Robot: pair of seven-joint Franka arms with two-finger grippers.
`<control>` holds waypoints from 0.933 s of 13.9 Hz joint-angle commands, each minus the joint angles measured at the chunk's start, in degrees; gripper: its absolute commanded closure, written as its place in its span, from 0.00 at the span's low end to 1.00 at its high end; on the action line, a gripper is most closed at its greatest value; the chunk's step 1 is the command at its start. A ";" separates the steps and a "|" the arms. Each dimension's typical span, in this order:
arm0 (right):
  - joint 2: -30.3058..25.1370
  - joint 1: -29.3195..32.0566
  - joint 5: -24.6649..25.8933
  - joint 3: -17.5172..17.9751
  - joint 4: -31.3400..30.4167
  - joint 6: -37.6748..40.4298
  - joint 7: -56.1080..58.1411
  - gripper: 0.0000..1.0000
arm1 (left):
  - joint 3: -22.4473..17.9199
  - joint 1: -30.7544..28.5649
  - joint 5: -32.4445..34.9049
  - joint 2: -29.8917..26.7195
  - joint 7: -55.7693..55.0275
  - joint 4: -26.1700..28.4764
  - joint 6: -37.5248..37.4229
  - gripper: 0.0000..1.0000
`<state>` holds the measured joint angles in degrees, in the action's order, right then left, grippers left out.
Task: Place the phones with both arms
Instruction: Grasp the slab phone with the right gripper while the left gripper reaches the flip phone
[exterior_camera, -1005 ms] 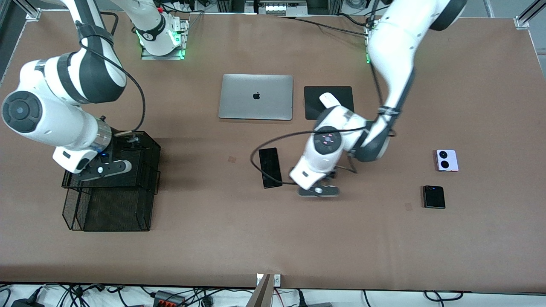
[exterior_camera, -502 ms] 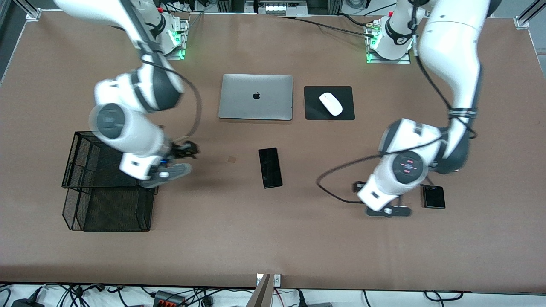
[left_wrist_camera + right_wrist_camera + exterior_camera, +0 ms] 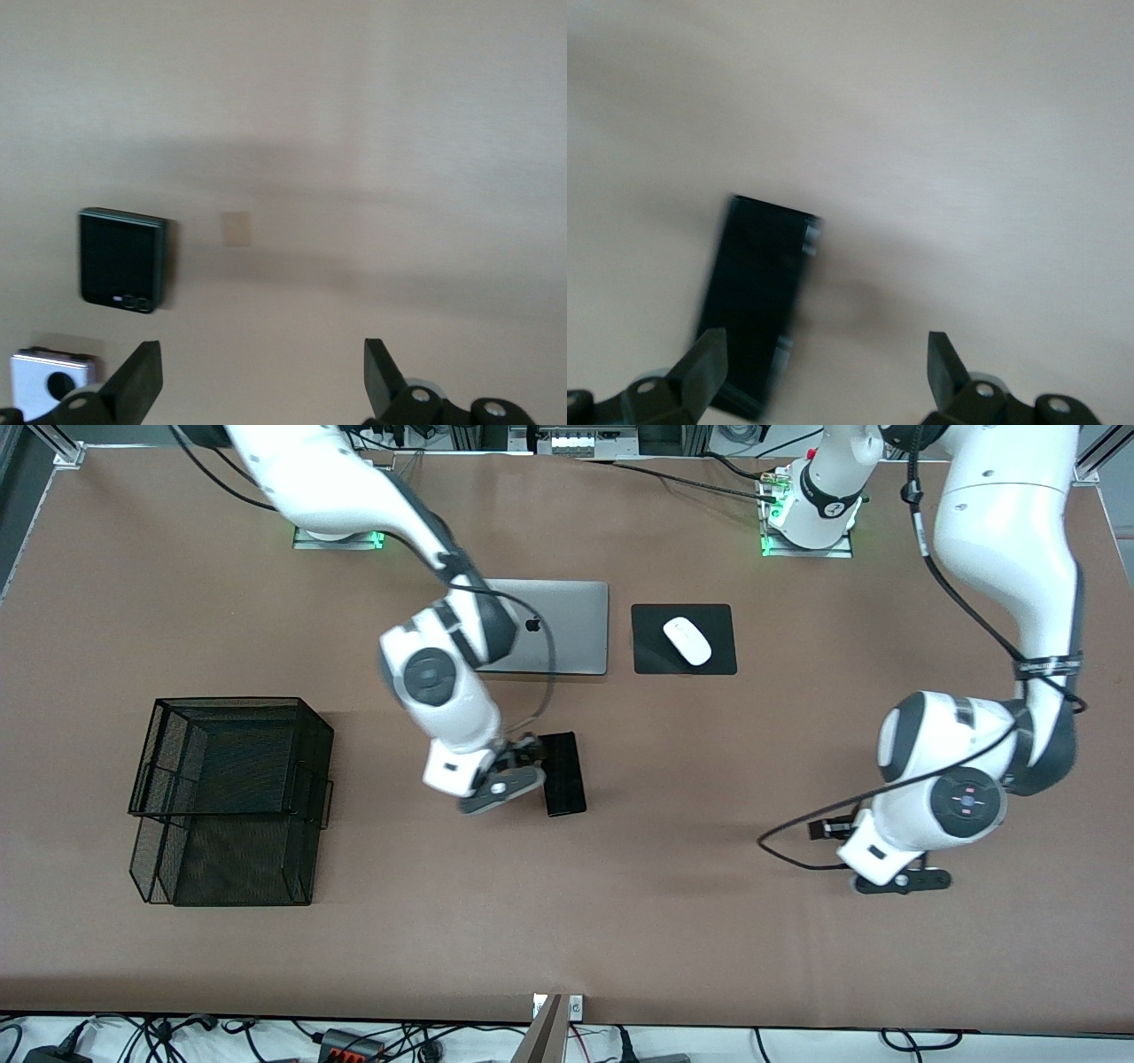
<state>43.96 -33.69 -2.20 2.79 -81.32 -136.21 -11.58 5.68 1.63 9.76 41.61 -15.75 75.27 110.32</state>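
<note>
Brown bench (image 3: 620,921) from the front: slim black phone (image 3: 564,775) mid-bench, right gripper (image 3: 509,775) beside it, left gripper (image 3: 895,879) toward the left arm's end

Left wrist: jaws apart over bare bench, black flip phone (image 3: 121,259) and lilac flip phone (image 3: 49,381) close by, presumably next

Right wrist: jaws apart, lining up on the slab

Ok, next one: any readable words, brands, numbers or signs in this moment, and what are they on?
No words or numbers can be read.
Apple logo, a sign without text, partly hidden by the right arm: on the silver laptop lid.
Marks on the black flip phone: too blurred to read.
</note>
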 commanded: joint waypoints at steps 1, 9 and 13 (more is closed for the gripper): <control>6.39 -3.30 0.01 -1.03 5.29 -3.35 -5.11 0.00 | 0.73 -2.42 1.14 0.13 1.86 1.20 0.25 0.00; 11.94 -8.14 2.20 -3.50 8.55 -4.68 -8.11 0.00 | 1.26 -10.32 -1.22 3.21 14.15 2.25 5.43 0.00; 11.85 -8.23 4.57 -3.50 8.55 -4.15 -8.11 0.00 | 1.26 -11.39 -1.49 4.53 15.56 2.52 6.83 0.00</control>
<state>54.99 -41.30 0.84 -0.07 -74.51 -141.26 -18.28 6.10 -9.32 9.12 46.29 -2.21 76.91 115.66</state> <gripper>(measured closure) 0.000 0.000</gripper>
